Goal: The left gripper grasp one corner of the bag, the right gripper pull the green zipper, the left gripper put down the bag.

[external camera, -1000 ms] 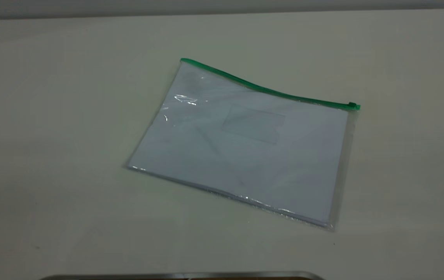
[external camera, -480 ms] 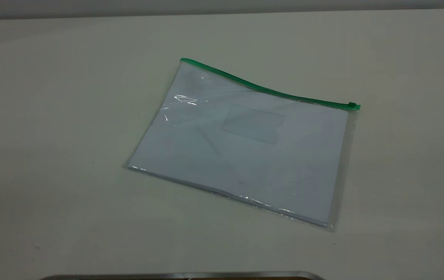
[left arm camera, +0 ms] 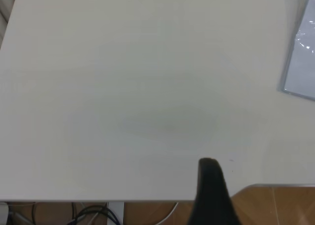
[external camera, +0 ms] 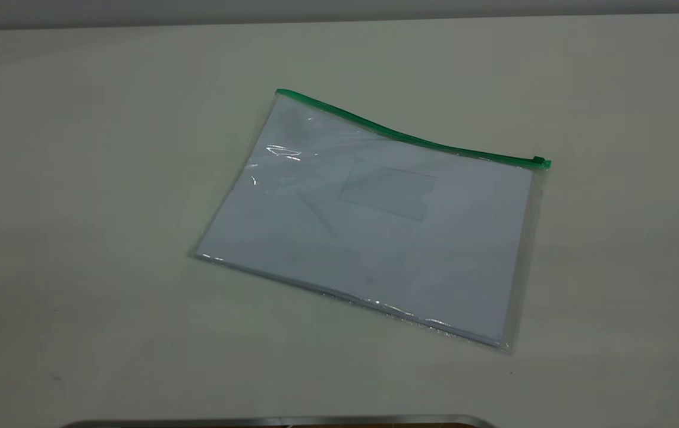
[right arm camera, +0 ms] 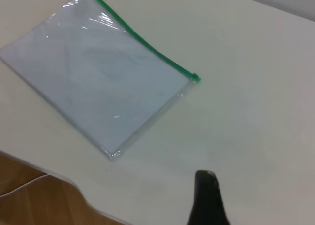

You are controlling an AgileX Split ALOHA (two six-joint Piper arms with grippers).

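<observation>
The bag (external camera: 375, 226) lies flat on the pale table, clear with white sheets inside and a small card pocket (external camera: 388, 191). The green zipper (external camera: 411, 139) runs along its far edge, with the darker slider (external camera: 538, 161) at the right end. Neither gripper shows in the exterior view. In the left wrist view only a dark tip of my left gripper (left arm camera: 209, 167) shows above the table's near edge, far from the bag's corner (left arm camera: 301, 62). In the right wrist view a dark tip of my right gripper (right arm camera: 205, 178) hangs over bare table, apart from the bag (right arm camera: 98, 82) and slider (right arm camera: 195, 78).
The table (external camera: 78, 238) is bare around the bag. A metal-edged cut-out (external camera: 280, 421) marks its front edge. Wooden floor (left arm camera: 275, 205) and cables (left arm camera: 93, 214) show beyond the table edge in the left wrist view.
</observation>
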